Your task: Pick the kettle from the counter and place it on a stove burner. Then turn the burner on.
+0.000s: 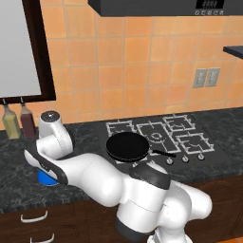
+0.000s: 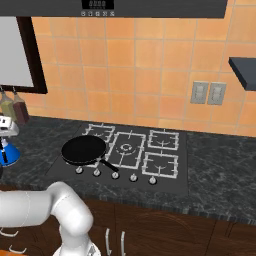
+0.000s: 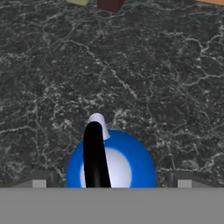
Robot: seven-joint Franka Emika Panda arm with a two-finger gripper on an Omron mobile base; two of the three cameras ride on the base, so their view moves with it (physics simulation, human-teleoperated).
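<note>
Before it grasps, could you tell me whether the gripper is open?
Open: gripper fingertips straddle the upright kettle, clear of it.

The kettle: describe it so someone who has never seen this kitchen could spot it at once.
Start at the black cooktop set in the dark marbled stone counter, then follow the counter left past the round black frying pan. There, under the open end effector, sits the small bright-blue cone-shaped kettle. Nothing else on the counter is blue, and it has a black arched handle.

Even, soft, shadowless rendered light
</note>
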